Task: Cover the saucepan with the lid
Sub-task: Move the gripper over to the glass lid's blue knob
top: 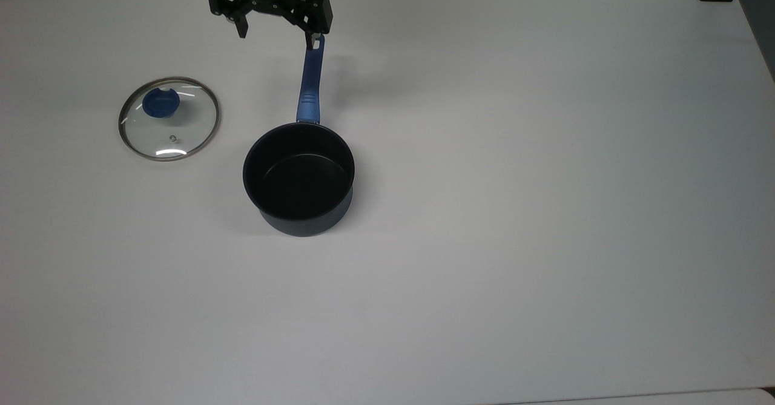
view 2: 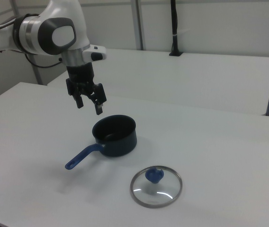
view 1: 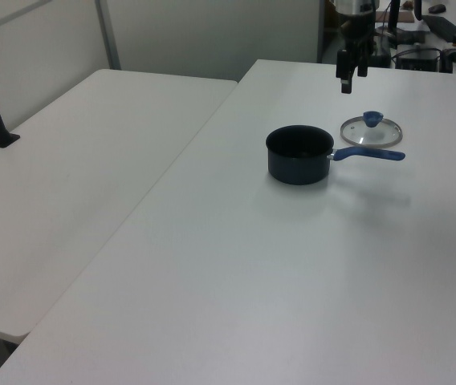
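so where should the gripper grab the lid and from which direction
Probably the blue knob at the centre of the lid, coming straight down from above. The lid lies flat on the table with the knob standing up, and its thin rim sits flush against the surface. The gripper is open.

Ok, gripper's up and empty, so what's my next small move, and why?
Probably carry the open gripper across to hover above the lid's blue knob: the lid lies flat on the table beside the saucepan, untouched.
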You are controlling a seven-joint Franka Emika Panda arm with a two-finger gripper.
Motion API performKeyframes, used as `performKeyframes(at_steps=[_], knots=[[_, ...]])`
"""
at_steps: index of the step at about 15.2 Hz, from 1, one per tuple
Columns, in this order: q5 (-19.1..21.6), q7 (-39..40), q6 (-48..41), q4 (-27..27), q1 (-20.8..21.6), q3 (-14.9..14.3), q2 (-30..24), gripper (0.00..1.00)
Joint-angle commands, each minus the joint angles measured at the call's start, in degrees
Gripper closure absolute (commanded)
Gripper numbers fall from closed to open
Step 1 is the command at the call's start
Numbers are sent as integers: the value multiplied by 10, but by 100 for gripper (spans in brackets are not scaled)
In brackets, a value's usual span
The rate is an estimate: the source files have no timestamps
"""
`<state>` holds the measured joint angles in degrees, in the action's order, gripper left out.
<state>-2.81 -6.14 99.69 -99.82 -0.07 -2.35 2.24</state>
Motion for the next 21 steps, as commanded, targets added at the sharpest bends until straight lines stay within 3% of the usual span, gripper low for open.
performKeyframes(at_steps=[1, 15, 21], knots=[[2, -10, -13, 10, 3, -10, -6, 0], [-3, -3, -12, 10, 2, -12, 1, 0], [-4, 70, -4, 10, 2, -83, 16, 0]])
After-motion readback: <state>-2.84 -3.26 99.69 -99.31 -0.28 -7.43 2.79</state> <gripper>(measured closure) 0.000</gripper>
